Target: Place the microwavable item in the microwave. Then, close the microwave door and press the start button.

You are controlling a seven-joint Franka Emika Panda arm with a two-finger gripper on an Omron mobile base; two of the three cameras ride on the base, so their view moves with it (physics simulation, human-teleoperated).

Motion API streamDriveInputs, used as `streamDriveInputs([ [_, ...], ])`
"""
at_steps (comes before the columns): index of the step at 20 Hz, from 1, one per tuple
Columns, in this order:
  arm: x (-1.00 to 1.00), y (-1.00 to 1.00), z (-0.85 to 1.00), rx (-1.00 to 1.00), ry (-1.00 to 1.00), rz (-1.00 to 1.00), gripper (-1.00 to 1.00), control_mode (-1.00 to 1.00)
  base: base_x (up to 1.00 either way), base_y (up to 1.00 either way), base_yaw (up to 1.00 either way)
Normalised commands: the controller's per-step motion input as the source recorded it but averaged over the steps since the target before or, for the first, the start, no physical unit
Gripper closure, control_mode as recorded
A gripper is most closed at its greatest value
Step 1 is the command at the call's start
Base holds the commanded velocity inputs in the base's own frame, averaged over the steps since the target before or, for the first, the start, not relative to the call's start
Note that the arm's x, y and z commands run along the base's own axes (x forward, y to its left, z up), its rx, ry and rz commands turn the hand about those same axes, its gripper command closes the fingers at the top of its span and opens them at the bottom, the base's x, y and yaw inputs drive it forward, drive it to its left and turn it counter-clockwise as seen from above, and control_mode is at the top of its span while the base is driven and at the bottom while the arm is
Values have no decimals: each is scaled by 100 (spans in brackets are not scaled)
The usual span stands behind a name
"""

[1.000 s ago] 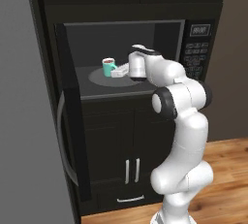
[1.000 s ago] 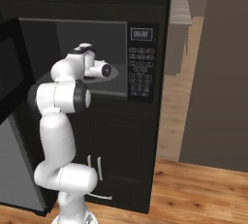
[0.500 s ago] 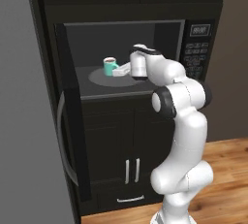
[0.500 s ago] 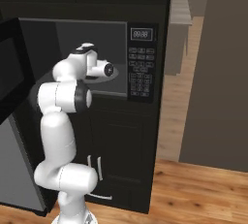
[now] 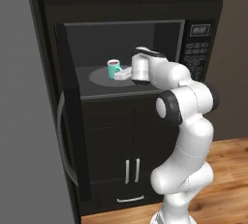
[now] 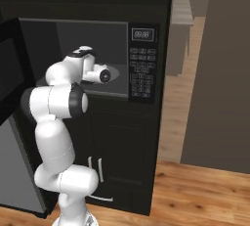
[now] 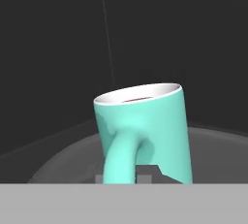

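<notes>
One teal mug [image 5: 115,68] is sitting upright on the grey turntable [image 5: 99,76] inside the microwave [image 5: 191,48], brown liquid showing at its rim. The pincer [image 5: 122,75] is reaching into the cavity with its jaws pressed nearly together. In the hand view the mug's handle [image 7: 119,157] is lying right at the fingertips [image 7: 147,172], so the jaws appear to be pinching the handle, though contact itself is hidden at the bottom of that view.

Placement is judged essentially complete: the mug is resting near the turntable's centre, well inside the opening. The microwave door [image 5: 72,136] is standing wide open at the left, its long silver bar handle [image 5: 62,145] facing outward. The keypad panel [image 6: 143,71] is waiting untouched.

For the step in hand, releasing cleanly is what matters. Jaws should be spreading fully before any retreat, and the withdrawal should be running straight back along the approach line, so the handle is not being snagged and the liquid is not being tipped. Clearing the cavity completely should precede any swing toward the door.
</notes>
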Motion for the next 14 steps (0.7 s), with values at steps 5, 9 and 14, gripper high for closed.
streamDriveInputs([
  [5, 0, -15, -5, 0, 0, -4, -100, -100, 0, 0, 0],
  [9, 0, -27, -6, 0, 0, 0, -100, -100, 0, 0, 0],
  [14, -6, -31, 0, 0, 0, 0, -100, -100, 0, 0, 0],
])
